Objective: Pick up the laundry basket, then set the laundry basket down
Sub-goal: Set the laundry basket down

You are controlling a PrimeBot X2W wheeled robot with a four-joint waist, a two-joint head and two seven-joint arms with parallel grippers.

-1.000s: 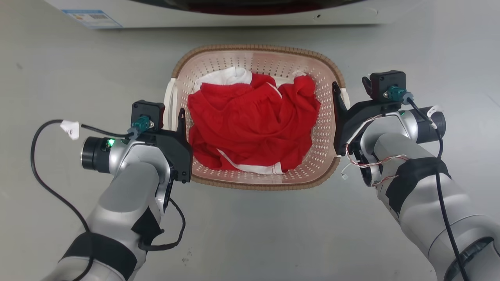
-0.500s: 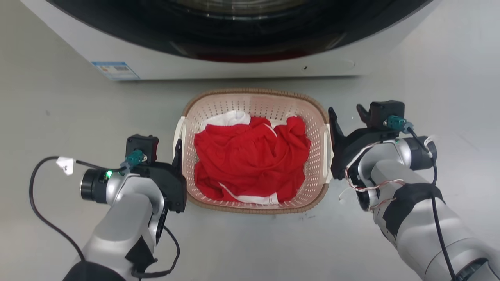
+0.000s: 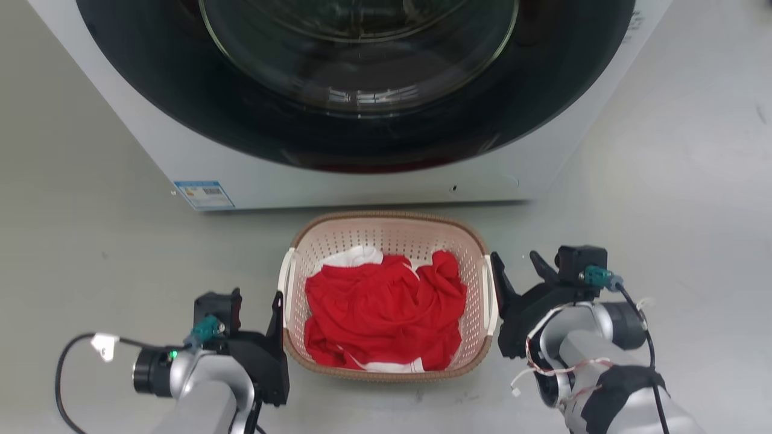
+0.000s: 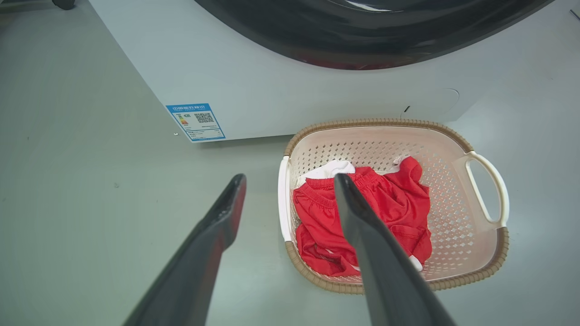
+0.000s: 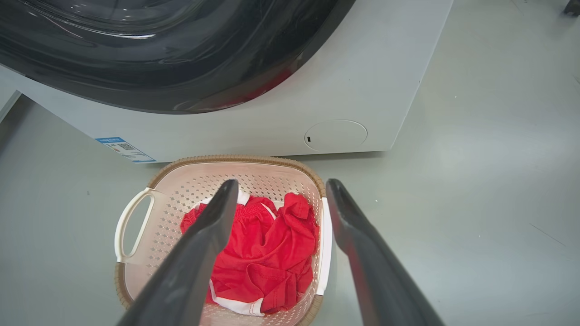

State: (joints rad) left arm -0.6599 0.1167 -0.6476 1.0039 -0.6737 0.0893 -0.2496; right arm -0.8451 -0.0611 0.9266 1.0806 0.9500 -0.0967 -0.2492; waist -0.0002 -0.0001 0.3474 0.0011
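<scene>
A: Where's the laundry basket [image 3: 386, 236]?
B: On the floor [image 3: 90, 241] at my 12, just before the washer [image 3: 374, 181], red clothes [image 3: 386, 313] inside. L fingers [image 4: 222, 226] wide at its 9, R fingers [image 5: 353, 235] wide at its 3, both empty.

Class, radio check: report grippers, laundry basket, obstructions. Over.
Left gripper open, right gripper open. Laundry basket on floor between them, red clothes inside. Washing machine close behind it.

Left gripper [image 4: 289, 181]: fingers parted, white handle [image 4: 282, 199] seen between them
Laundry basket [image 4: 380, 122]: set on floor [image 4: 90, 203], red clothing [image 4: 398, 199] held inside
</scene>
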